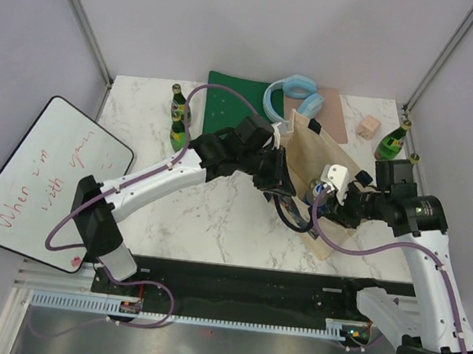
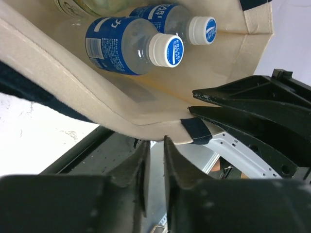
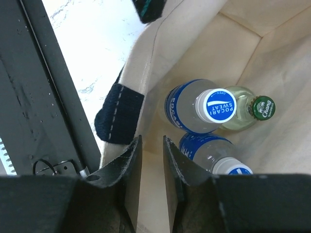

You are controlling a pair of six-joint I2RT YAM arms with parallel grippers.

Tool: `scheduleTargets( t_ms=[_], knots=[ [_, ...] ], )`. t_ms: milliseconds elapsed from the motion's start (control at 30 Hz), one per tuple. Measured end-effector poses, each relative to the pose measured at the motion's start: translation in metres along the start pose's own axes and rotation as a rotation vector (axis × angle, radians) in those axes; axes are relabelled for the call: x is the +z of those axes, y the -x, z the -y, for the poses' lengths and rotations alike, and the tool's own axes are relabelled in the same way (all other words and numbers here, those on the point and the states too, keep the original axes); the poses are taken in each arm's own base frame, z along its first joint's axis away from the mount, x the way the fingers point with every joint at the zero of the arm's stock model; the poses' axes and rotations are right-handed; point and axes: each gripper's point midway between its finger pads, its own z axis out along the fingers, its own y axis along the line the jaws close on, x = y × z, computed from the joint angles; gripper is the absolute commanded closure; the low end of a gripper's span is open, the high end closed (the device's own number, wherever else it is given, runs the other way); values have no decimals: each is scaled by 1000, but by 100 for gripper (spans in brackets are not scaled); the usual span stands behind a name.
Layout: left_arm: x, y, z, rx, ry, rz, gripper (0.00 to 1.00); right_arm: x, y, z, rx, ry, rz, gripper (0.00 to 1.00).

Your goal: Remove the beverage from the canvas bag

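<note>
The left gripper [image 2: 154, 143] is nearly closed at the bag [image 2: 73, 82] rim; I cannot tell whether it pinches canvas. Two blue bottles [image 2: 127, 46] and a green-capped bottle [image 3: 261, 108] sit inside the bag. The right gripper [image 3: 151, 145] holds nothing.

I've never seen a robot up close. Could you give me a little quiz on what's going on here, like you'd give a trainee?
1. How many bottles are inside the canvas bag?
2. True or false: every bottle in the bag has a white cap.
3. What is the right tool pinching? A) a bottle cap B) the bag's rim C) nothing at all

Key
1. Three.
2. False: one has a green cap.
3. C.
</note>
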Motion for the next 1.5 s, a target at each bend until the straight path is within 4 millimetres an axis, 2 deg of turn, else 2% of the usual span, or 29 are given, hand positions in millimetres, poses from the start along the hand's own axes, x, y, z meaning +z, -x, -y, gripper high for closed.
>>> scheduleTargets(
  t_ms=[33, 133, 267, 400, 600, 800, 1133, 1333, 1500],
  knots=[
    [0, -1, 1, 1, -3, -5, 89, 1, 1, 1, 6, -2, 2, 66],
    [0, -3, 1, 3, -5, -13, 93, 3, 3, 4, 39, -9, 8, 64],
    [-1, -7, -1, 12, -4, -33, 94, 8, 9, 15, 104, -23, 16, 61],
    [0, -14, -5, 22, 5, -69, 95, 5, 28, 32, 144, -55, 50, 51],
    [6, -25, -17, 39, 25, -126, 96, 2, 53, 54, 176, -98, 102, 43],
    [9, -32, -27, 42, 50, -160, 96, 15, 44, 62, 220, -78, 63, 37],
    [12, -35, -33, 49, 64, -175, 96, 29, 28, 81, 281, -102, -19, 37],
    [12, -35, -33, 56, 64, -176, 96, 28, 26, 104, 313, -189, -49, 39],
    [12, -35, -34, 67, 64, -177, 96, 39, 15, 120, 358, -221, -98, 41]
  ],
)
